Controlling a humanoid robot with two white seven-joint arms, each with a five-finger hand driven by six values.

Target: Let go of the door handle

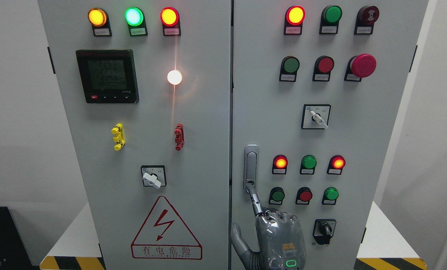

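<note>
While upright, door handle [251, 167] long axis vertical | robot hand [274, 234] fingertip touching base

Plain white walls [17, 112] behind

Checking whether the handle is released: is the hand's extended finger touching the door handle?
Touching. In the head view, the hand's extended finger meets the door handle's lower end, no gap visible.

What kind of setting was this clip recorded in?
Probably an industrial or electrical test room. A grey two-door control cabinet carries indicator lamps, a digital meter and a high-voltage warning triangle. One robot hand points a finger at the door handle.
</note>
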